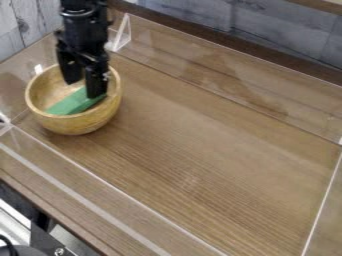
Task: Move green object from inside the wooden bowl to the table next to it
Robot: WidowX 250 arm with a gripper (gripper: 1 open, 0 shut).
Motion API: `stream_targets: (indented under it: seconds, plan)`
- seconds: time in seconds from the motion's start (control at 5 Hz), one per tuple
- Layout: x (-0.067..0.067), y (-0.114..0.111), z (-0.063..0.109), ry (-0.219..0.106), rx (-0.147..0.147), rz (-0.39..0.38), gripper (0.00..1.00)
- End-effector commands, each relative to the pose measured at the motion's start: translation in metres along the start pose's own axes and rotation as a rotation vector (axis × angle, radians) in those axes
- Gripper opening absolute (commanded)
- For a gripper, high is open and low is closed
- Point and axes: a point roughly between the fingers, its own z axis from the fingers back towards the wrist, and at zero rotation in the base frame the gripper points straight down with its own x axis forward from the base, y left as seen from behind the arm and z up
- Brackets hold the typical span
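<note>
The wooden bowl (51, 120) sits at the left of the table (201, 140), near the back corner. Inside it lies the green object (70, 104), a small bright green block, partly hidden by my gripper. My black gripper (82, 82) hangs straight down over the bowl, its two fingers spread apart on either side of the block's far end. The fingers stand open and nothing is held between them. Whether the fingertips touch the block I cannot tell.
Clear acrylic walls (227, 55) edge the tabletop on all sides, one running close behind the bowl. Bare wood-grain surface stretches to the right of the bowl and toward the front.
</note>
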Motion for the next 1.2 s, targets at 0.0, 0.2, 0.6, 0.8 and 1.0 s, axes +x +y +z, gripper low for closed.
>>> stream_targets:
  seconds: [0.0, 0.2, 0.6, 0.8, 1.0]
  plan:
    - [0.009, -0.001, 0.015, -0.044, 0.04, 0.03, 1.0]
    - [0.012, -0.017, 0.014, -0.043, 0.044, 0.041, 1.0]
    - [0.014, -0.018, 0.016, -0.042, 0.04, 0.086, 1.0]
    - [0.017, -0.013, 0.005, -0.044, 0.035, 0.11, 1.0]
    - [0.019, -0.008, -0.005, -0.045, 0.03, 0.132, 1.0]
